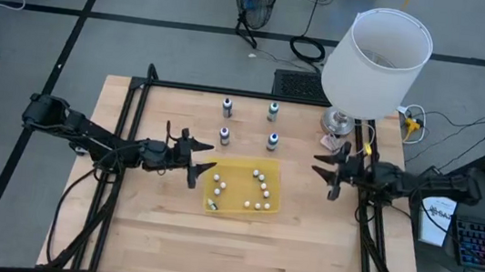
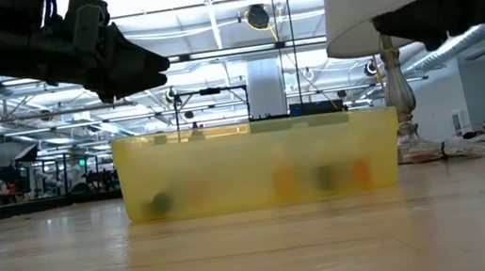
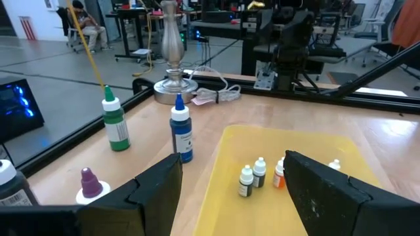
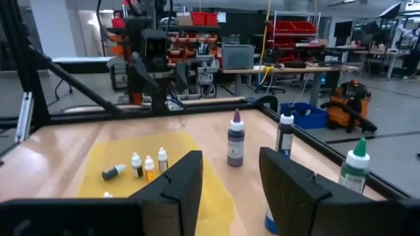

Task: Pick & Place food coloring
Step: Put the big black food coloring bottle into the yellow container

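Observation:
Four food coloring bottles stand upright on the table behind the yellow tray [image 1: 274, 195]: black [image 1: 227, 107], green [image 1: 273, 111], purple [image 1: 224, 135] and blue [image 1: 272, 140]. The left wrist view shows the green [image 3: 115, 124] and blue [image 3: 182, 131] ones. The tray holds several tiny white-capped dropper bottles [image 3: 252, 177]; one lies on its side [image 4: 113, 172]. My left gripper [image 1: 200, 170] hovers open and empty at the tray's left edge. My right gripper [image 1: 321, 171] hovers open and empty to the tray's right. Both point level toward the tray.
A lamp with a white shade [image 1: 374, 64] stands on its metal base [image 1: 340, 122] at the table's far right corner. A black frame [image 1: 125, 123] borders the table. Bare wood lies in front of the tray [image 2: 256, 167].

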